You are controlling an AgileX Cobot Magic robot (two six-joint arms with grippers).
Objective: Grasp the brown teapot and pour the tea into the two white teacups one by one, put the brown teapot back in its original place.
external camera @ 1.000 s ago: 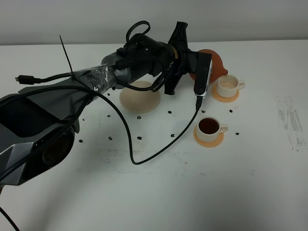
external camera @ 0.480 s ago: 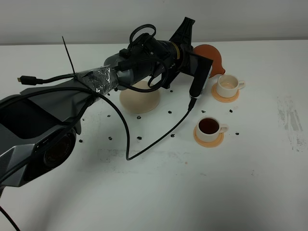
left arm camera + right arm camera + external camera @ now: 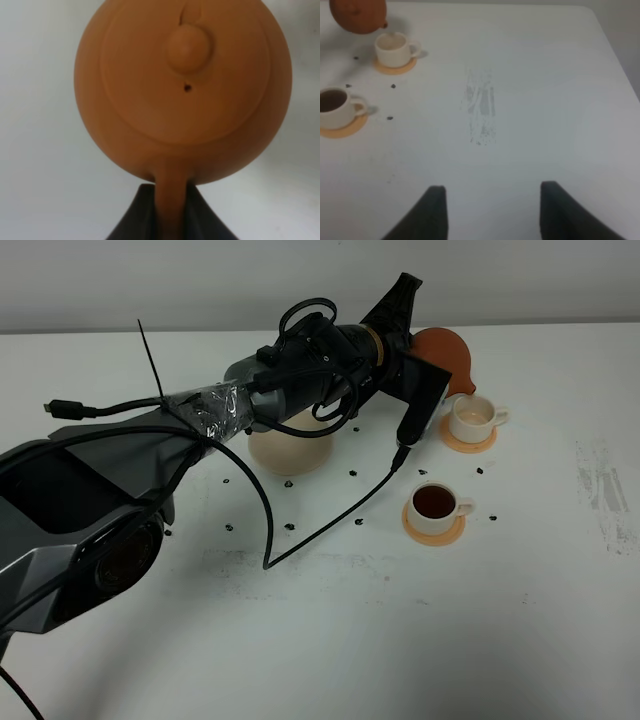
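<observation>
My left gripper [image 3: 172,212] is shut on the loop handle of the brown teapot [image 3: 182,90], which hangs tilted in the air at the back of the table [image 3: 450,352]. Its spout sits just above the rim of the far white teacup [image 3: 470,418], whose inside looks pale. No stream of tea shows. The near white teacup [image 3: 435,503] holds dark tea. The cream saucer [image 3: 290,448] lies bare under my left arm. In the right wrist view my right gripper [image 3: 492,212] hovers open over bare table, well to the right of both teacups [image 3: 392,47] [image 3: 332,107] and the teapot [image 3: 357,15].
Each teacup stands on a small orange coaster [image 3: 468,443] [image 3: 433,529]. A black cable [image 3: 330,515] droops from the left wrist onto the table between saucer and near cup. Dark specks dot the table around the saucer. A grey smudge [image 3: 605,490] marks the right side.
The left wrist has rolled and risen a little, carrying the teapot up and slightly right above the far cup. The hanging cable has swung with it. Cups have not moved.
</observation>
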